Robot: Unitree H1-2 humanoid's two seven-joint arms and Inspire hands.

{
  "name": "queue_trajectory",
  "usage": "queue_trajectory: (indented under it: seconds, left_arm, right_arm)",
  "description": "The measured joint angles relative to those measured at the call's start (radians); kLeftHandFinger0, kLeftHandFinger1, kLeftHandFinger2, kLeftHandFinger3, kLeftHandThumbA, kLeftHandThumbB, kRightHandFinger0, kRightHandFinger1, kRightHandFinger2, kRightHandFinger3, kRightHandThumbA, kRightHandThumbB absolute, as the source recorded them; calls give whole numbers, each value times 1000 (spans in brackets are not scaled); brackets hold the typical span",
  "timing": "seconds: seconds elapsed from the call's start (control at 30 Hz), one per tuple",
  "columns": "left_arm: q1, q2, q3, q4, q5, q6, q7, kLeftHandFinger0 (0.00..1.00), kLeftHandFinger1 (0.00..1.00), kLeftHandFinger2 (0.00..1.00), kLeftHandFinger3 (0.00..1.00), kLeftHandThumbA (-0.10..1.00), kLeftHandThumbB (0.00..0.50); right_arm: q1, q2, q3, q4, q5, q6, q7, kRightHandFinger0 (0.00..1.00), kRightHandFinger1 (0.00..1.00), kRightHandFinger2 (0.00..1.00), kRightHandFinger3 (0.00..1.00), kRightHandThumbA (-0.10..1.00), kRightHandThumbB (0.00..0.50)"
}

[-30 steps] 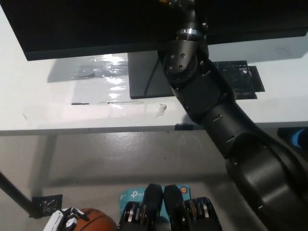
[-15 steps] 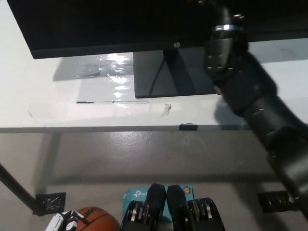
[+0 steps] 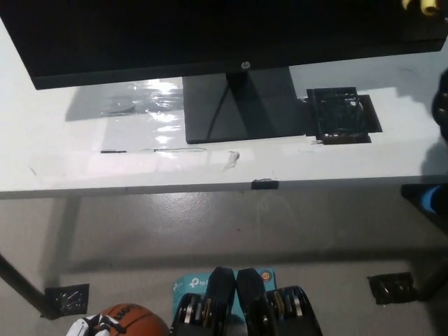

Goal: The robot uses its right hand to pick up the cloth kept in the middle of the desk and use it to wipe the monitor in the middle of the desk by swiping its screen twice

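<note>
The black monitor [image 3: 210,35] fills the top of the head view, standing on its dark base [image 3: 241,108] on the white desk [image 3: 140,168]. Of my black right arm [image 3: 441,105], only a dark sliver shows at the right edge. A small yellow scrap [image 3: 418,5], possibly the cloth, shows at the top right corner against the screen. I cannot make out the right hand there. My white left hand [image 3: 87,326] rests at the bottom left, mostly cut off.
A black patterned square mat [image 3: 343,115] lies on the desk right of the monitor base. An orange basketball [image 3: 133,322] lies beside the left hand, on the floor below the desk's front edge. A blue object [image 3: 430,199] sits at the right edge.
My right arm has swept from the middle of the screen to the right and has almost left the picture, uncovering the base and the black mat. The camera has shifted slightly.
</note>
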Motion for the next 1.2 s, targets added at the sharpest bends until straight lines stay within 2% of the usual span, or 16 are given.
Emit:
queue_trajectory:
  seconds: [0.03,0.07,0.2,0.23,0.4,0.5,0.53,0.57,0.63,0.7,0.97,1.07,1.1,1.13,1.17,1.2]
  left_arm:
    - [0,0,0,0,0,0,0,0,0,0,25,767,500]
    - [0,0,0,0,0,0,0,0,0,0,25,758,500]
    - [1,0,0,1,-1,0,0,0,0,0,26,743,500]
    - [1,0,0,1,-3,0,0,0,0,0,26,767,500]
    - [1,0,-1,0,-2,0,0,0,0,0,24,789,500]
    - [2,0,-1,0,0,0,0,0,0,0,29,793,500]
    - [1,0,-2,0,0,0,0,0,0,0,31,793,500]
    - [1,0,-2,-1,0,0,0,0,0,0,32,796,500]
    - [2,0,-3,-2,1,0,0,0,0,0,36,803,500]
    - [1,0,-5,-2,3,0,0,0,0,0,51,824,500]
    - [1,0,-11,-3,19,0,0,0,0,0,62,829,500]
    - [-3,0,-18,-2,21,-3,0,0,0,1,78,815,500]
    - [-3,0,-19,-3,22,-4,0,0,0,0,83,831,500]
    - [-4,0,-21,-3,23,-5,0,0,0,0,84,832,500]
    - [-4,-1,-23,-3,26,-5,0,0,0,0,79,843,500]
    - [-4,-1,-25,-3,28,-5,0,0,0,0,77,845,500]
  right_arm:
    - [2,0,-4,-3,0,0,2,0,0,267,27,-100,17]
    - [3,1,-5,-5,0,0,3,0,0,236,140,-100,31]
    - [2,18,-7,-20,-2,0,8,0,0,154,155,-100,0]
    - [1,26,-6,-22,-3,0,9,0,0,153,248,-100,0]
    - [-4,66,-2,-25,-15,2,14,0,0,142,172,-100,0]
    - [-20,91,1,-24,-21,11,16,0,0,138,208,-100,5]
    - [-27,98,2,-24,-23,14,16,0,0,142,356,-100,26]
    - [-34,106,4,-23,-24,18,17,0,0,133,414,-100,65]
    - [-56,126,10,-22,-29,33,21,0,0,112,390,-100,83]
    - [-77,144,22,-17,-36,44,23,0,0,88,339,-100,70]
    - [-156,218,76,87,-61,52,-6,0,0,10,386,-100,73]
    - [-170,250,98,116,-67,52,-21,0,0,4,349,-100,24]
    - [-175,260,103,123,-67,52,-23,0,0,8,293,-100,6]
    - [-179,273,109,130,-68,52,-24,0,0,9,290,-100,6]
    - [-184,286,116,140,-69,53,-24,0,0,12,359,-100,47]
    - [-188,298,122,147,-71,53,-25,0,0,7,372,-100,52]
